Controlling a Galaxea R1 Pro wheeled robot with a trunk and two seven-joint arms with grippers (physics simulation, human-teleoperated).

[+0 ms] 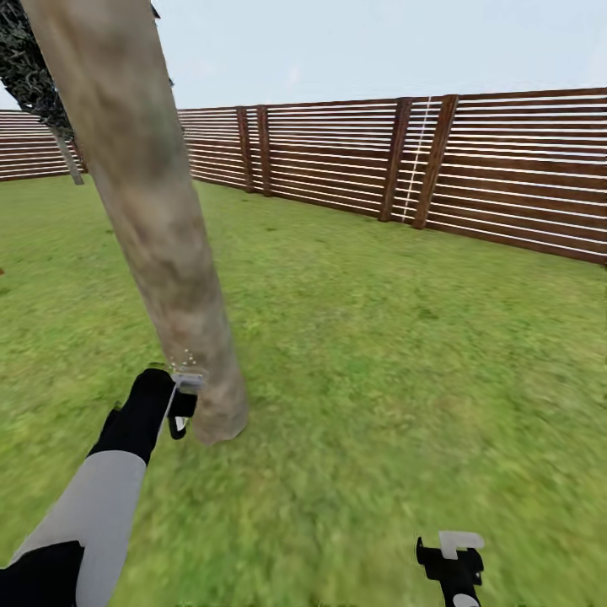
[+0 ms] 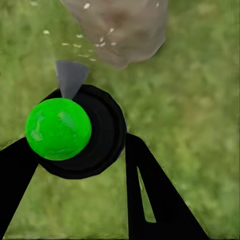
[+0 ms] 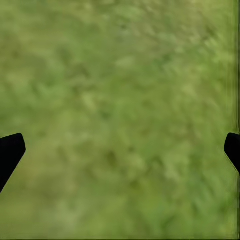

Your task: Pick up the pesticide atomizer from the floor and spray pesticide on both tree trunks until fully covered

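Atomizer (image 2: 75, 131), a round dark body under a glossy green cap with a grey cone nozzle, sits clamped in the left end effector (image 1: 180, 403), just beside the foot of the tree trunk (image 1: 160, 219). White pesticide specks (image 2: 92, 42) drift between nozzle and bark, so spraying looks under way. The trunk is a thick, smooth cylinder, mottled tan-grey. Covering it probably calls for sweeping the nozzle higher and around it. The right end effector (image 1: 452, 563) hangs over the rough lawn (image 1: 396, 337), well apart from the trunk, fingers (image 3: 10, 150) spread and empty. A slatted wooden fence (image 1: 506, 169) stands beyond.
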